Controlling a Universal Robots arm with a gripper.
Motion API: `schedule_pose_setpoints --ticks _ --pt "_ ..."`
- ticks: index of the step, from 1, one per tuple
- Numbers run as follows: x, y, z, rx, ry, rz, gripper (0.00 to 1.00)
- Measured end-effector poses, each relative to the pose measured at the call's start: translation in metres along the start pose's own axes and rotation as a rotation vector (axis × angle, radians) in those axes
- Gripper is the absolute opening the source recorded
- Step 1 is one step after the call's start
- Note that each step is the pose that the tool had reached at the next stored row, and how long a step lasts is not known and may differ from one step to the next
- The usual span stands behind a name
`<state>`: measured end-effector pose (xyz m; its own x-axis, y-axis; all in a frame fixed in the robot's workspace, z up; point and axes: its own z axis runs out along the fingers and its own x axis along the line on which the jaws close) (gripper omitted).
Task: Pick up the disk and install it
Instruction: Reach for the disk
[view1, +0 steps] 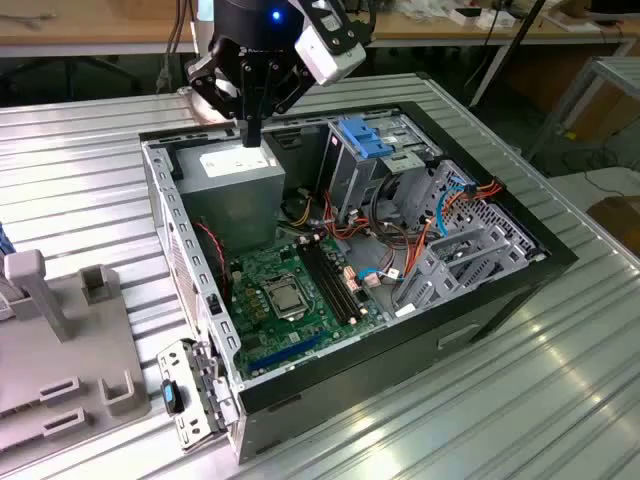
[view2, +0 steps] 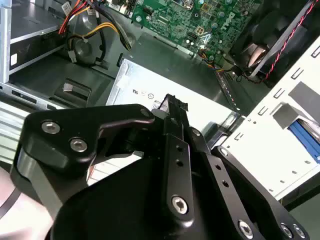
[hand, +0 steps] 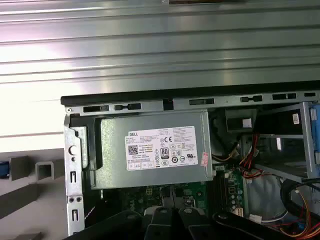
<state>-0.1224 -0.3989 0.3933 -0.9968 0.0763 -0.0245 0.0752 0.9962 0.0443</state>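
My gripper (view1: 251, 138) hangs over the grey power supply (view1: 240, 168) at the back corner of the open computer case (view1: 330, 385). Its dark fingers point down, pressed together with nothing between them, their tips (view2: 173, 103) just above the supply's white label (hand: 162, 147). A bright blue rail of the disk (view2: 304, 136) shows beyond the case's rear panel, in a pale fixture. The same blue edge of the disk (view1: 2, 240) peeks in at the exterior view's left border, well away from the gripper. Most of the disk is cut off.
Inside the case lie a green motherboard (view1: 285, 290), red and orange cables (view1: 385, 235), a light blue ribbed latch bracket (view1: 362, 135) and grey drive cages (view1: 470, 240). A grey slotted fixture (view1: 60, 350) sits on the ribbed metal table (view1: 520, 400) at the exterior view's left.
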Motion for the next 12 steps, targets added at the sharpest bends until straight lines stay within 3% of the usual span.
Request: schedule_pose_setpoints --ticks 2,12 --pt "0.0053 -0.0005 -0.0001 -0.0001 0.0 0.0 0.11" --pt "0.0188 -0.0015 -0.0005 0.0 0.0 0.0 0.11"
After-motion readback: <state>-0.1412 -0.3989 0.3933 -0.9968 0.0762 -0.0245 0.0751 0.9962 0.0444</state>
